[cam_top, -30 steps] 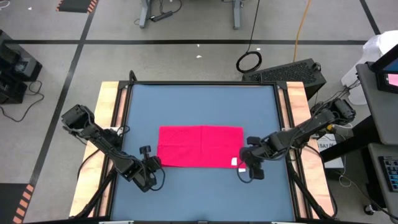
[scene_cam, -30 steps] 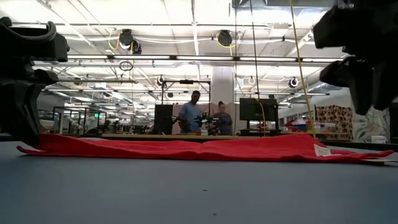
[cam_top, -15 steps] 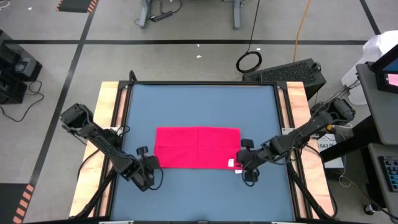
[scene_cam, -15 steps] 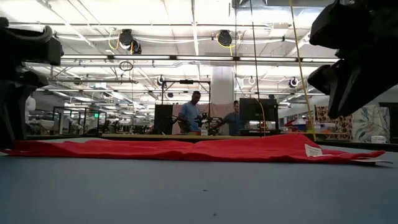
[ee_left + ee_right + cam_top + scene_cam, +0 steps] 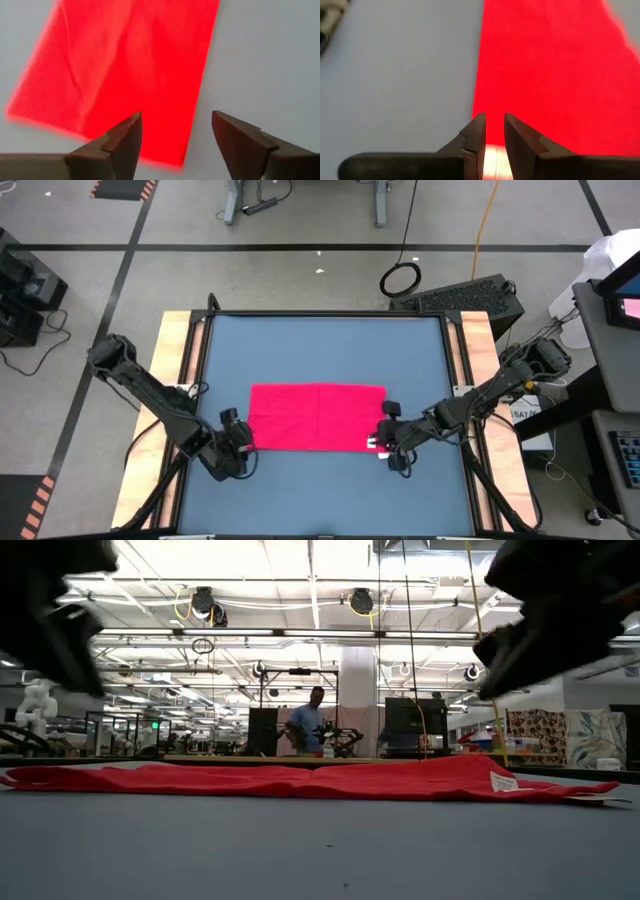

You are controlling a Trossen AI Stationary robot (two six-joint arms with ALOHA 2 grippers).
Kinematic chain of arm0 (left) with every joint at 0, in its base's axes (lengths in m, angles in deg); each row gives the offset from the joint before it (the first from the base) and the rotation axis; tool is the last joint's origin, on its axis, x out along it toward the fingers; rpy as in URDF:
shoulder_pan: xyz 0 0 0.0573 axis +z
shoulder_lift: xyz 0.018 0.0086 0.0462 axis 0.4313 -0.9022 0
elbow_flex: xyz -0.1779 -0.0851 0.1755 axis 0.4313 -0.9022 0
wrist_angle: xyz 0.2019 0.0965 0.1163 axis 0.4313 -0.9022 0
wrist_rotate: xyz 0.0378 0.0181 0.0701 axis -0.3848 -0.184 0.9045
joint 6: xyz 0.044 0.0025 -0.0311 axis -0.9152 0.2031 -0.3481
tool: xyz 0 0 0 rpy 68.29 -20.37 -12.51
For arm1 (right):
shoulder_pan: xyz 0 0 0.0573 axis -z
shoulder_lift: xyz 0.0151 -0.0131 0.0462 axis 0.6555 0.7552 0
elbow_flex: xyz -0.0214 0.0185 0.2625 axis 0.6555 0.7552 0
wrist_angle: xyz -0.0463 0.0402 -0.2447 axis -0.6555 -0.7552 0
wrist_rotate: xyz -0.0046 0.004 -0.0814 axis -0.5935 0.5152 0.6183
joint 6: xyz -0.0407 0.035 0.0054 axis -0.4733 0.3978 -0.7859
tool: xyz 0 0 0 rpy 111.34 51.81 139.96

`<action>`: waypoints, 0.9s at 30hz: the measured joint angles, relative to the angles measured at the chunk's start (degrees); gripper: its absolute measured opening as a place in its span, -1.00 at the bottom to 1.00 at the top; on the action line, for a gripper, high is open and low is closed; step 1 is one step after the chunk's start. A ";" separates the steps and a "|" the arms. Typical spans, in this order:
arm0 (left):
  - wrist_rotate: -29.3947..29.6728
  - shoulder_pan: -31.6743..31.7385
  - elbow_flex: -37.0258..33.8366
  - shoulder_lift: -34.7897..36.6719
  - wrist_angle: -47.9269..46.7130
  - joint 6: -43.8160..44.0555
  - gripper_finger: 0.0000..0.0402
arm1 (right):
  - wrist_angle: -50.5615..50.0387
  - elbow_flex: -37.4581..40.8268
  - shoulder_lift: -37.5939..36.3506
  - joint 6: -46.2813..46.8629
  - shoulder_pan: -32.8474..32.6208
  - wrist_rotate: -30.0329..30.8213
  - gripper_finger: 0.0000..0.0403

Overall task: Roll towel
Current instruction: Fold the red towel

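Now that my left gripper (image 5: 237,442) has let go and stands apart beside the towel (image 5: 318,416), which lies flat mid-table, my right gripper (image 5: 493,131) has nearly shut at its tag corner, so rolling can start there.

Towel (image 5: 318,416): soft cloth, matt, bright red-pink, faint creases + a fine woven grain; small white tag (image 5: 503,782) at one edge, looks like fabric or paper, can't tell which. Table top (image 5: 325,345): smooth matt blue-grey sheet, no shine; side rails (image 5: 177,350) look like pale bare wood. Left gripper (image 5: 176,131) fingers: dark, matt, hard plastic-like, w/ sharp moulded edges. Right gripper (image 5: 494,131): same dark matt finish.
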 joint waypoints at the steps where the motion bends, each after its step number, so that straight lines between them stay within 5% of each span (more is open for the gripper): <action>1: 1.17 0.73 0.00 -0.05 3.01 -2.92 0.09 | 5.99 1.54 0.56 -2.17 0.35 0.62 -0.72; 6: 3.70 6.55 -2.92 -3.52 24.36 -16.54 -0.36 | 38.74 10.29 7.24 -8.98 4.23 -0.86 -0.85; 9: 3.48 9.20 -6.97 -6.96 35.74 -19.98 -0.64 | 47.45 13.02 12.97 -8.58 6.05 -0.82 -0.96; 14: 2.69 10.45 -13.53 -11.53 44.55 -17.89 -0.97 | 48.80 13.11 22.13 -3.96 8.09 -0.64 -0.97; 19: -1.00 9.83 -17.69 -12.52 45.13 -10.76 -0.89 | 50.54 12.91 28.13 0.73 8.49 -0.22 -0.99; 27: -2.48 10.06 -18.14 -8.80 43.46 -15.51 -0.94 | 49.85 13.02 21.08 -5.46 9.09 -0.97 -0.99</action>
